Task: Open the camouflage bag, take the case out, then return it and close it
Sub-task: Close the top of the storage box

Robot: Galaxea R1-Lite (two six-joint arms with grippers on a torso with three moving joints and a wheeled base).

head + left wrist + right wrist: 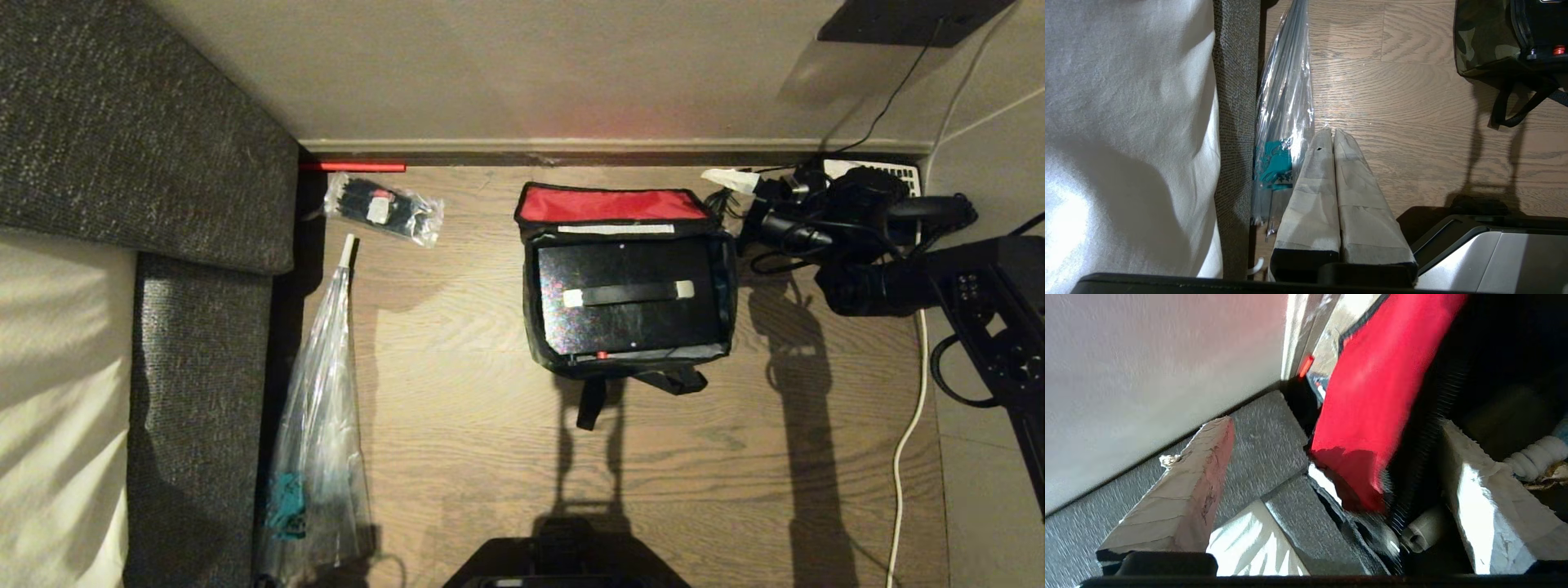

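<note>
— Black and glossy, the case [629, 298] is lying flat inside the camouflage bag [627, 290], which is sitting open near the far edge of the wooden floor, by the skirting. What are you making of how it will handle?

— Judging by the sheen, it is looking like a stiff, hard shell, so it should come out in one piece without sagging. That smooth face is probably slippery, though. It is filling the bag nearly wall to wall, so there is little room at its sides.

— Where would you be taking hold, then?

— The dark strap handle [629, 292] running across its middle, between two pale ends, is looking like the fair spot. The bag itself is soft and will likely shift if the case drags on it.

— And the red inner lid [611, 205]?

— It is standing back along the bag's far side, towards the wall, so the mouth is open.

— What is the right gripper [1331, 490] doing?

— Its taped fingers [1184, 486] are standing wide apart at the bag's far right corner, with the red lid's corner lying between them. I am hedging here: the wrist view is smeared, so I cannot tell whether either finger is touching the fabric. Nothing is looking clamped.

— And the left gripper [1333, 134]?

— It is held high over the near floor beside the sofa [1235, 122] and a clear plastic bag [1284, 106], fingers pressed together, holding nothing.
</note>
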